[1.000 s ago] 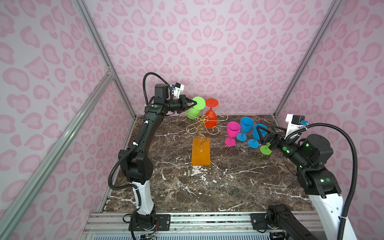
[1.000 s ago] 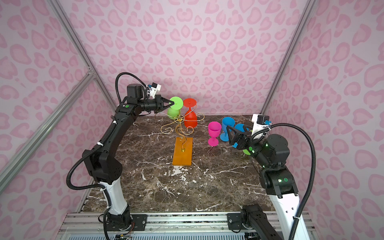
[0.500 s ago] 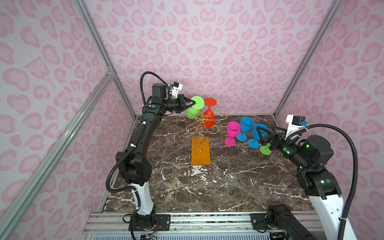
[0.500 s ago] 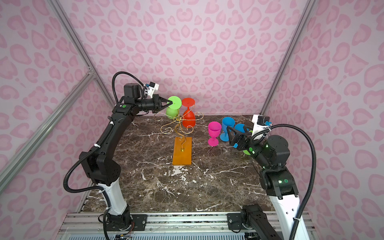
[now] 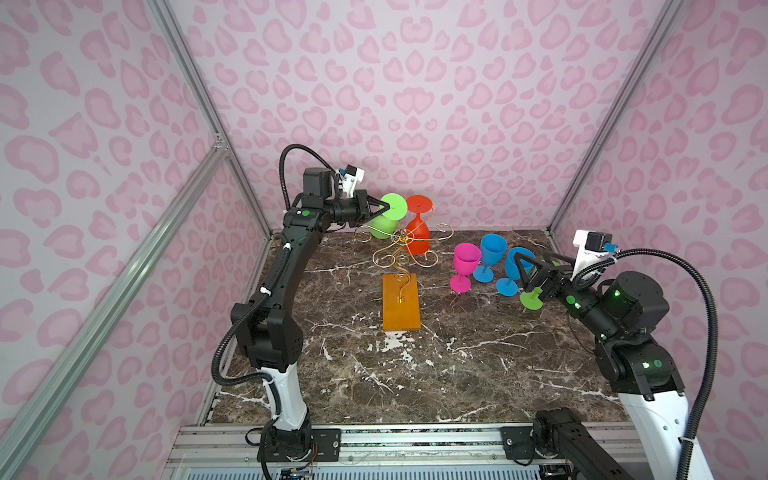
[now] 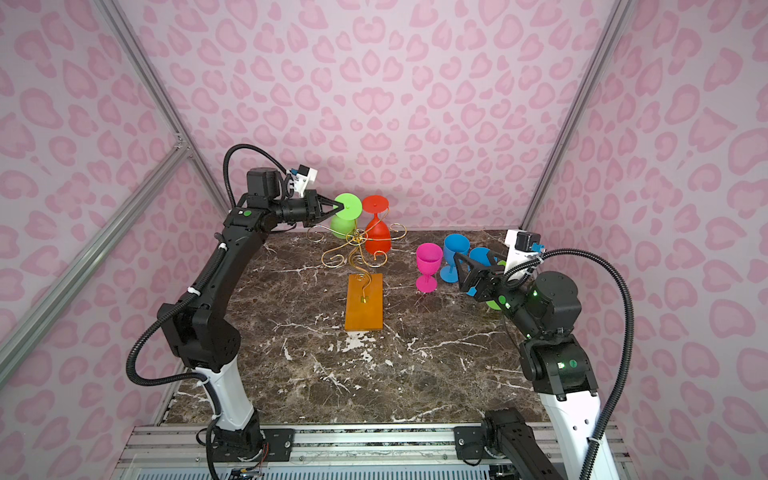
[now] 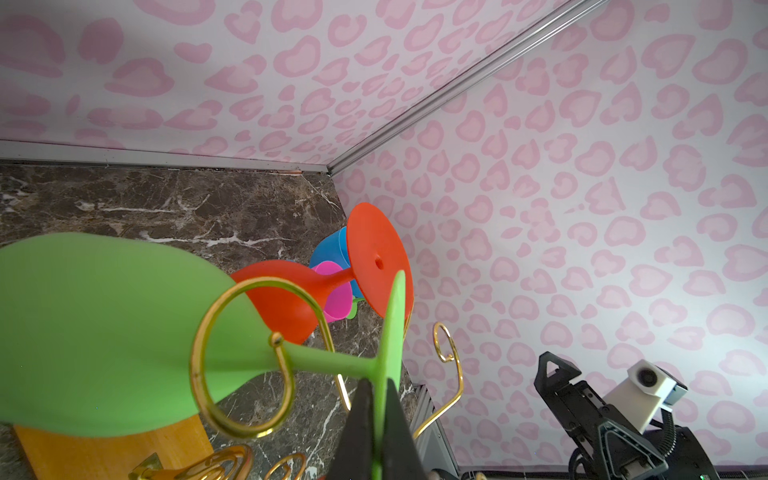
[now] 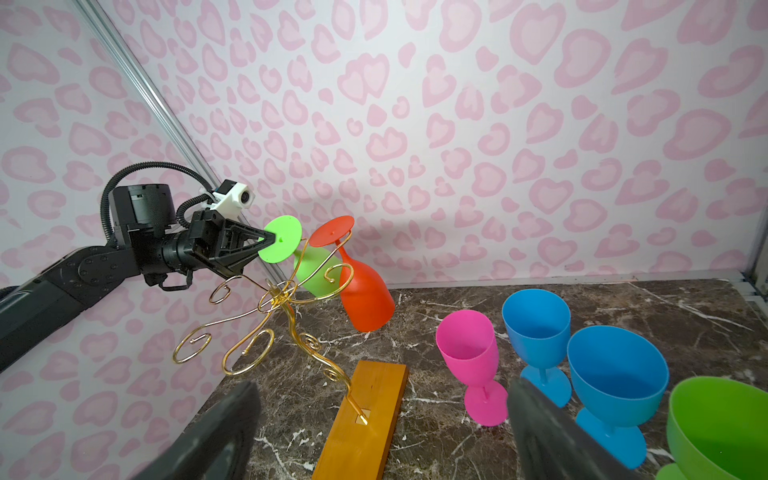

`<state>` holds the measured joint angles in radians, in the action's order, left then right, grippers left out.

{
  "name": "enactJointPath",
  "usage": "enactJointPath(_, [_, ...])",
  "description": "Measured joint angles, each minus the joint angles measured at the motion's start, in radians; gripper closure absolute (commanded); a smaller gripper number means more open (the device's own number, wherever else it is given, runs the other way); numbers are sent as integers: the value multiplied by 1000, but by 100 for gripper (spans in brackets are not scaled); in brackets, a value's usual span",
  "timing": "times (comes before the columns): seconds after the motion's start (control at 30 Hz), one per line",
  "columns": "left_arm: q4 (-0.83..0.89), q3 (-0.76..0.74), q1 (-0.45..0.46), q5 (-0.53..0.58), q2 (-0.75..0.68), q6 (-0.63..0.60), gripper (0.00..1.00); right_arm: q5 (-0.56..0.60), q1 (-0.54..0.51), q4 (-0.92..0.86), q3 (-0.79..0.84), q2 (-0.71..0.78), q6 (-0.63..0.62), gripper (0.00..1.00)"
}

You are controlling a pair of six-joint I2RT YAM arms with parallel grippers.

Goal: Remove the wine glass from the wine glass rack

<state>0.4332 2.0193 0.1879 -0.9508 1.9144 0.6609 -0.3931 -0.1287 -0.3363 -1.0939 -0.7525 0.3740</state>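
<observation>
1. the marble table (image 5: 457,374) is occupied mid-rear by the wine glass rack (image 5: 401,301).
2. the right gripper (image 5: 521,272) is held with its jaws wide apart, beside the blue glasses (image 5: 492,249).
3. the left gripper (image 5: 384,206) is clamped on the foot of the green wine glass (image 5: 383,226).
4. that glass is hung upside down on the rack, beside a red glass (image 5: 417,241).

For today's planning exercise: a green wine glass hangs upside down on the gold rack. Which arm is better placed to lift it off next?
Left. The left tool is shut on the foot of the hanging green glass at the rack; the right tool stands open beside the standing glasses.
</observation>
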Motion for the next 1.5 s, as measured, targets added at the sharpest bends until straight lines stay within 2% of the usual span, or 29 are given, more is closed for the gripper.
enactJointPath(1.5, [84, 11, -51, -98, 3, -51, 97, 0, 0, -6, 0, 5, 0, 5])
